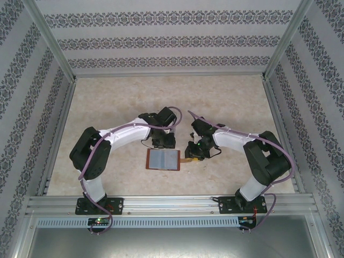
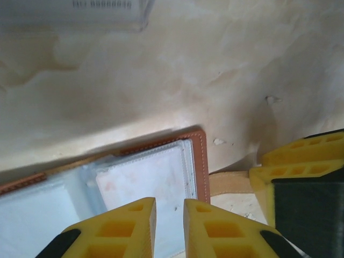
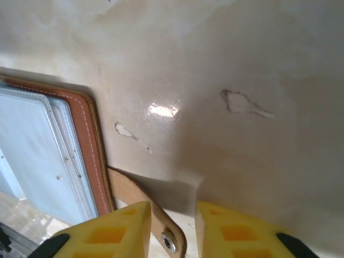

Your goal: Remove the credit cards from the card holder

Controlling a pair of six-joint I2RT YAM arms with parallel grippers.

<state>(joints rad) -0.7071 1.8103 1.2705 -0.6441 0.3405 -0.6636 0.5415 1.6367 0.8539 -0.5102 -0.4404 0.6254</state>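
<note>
The card holder (image 1: 163, 159) lies open and flat on the table, reddish-brown leather (image 2: 200, 161) framing grey-blue pockets. A pale credit card (image 2: 145, 180) with faint pinkish marks sits inside the right-hand pocket. My left gripper (image 2: 169, 207) hovers over that pocket from the far side (image 1: 163, 142), its jaws a narrow gap apart with nothing pinched between them. My right gripper (image 3: 172, 212) is at the holder's right edge (image 1: 192, 153), open. The strap tab (image 3: 134, 196) with its metal snap lies between the jaws, beside the left finger.
A clear plastic box (image 2: 72, 13) stands on the table beyond the card holder. The right gripper's yellow fingers (image 2: 301, 166) show close by the strap (image 2: 231, 184). Patterned walls enclose the marbled table (image 1: 226, 102) on three sides.
</note>
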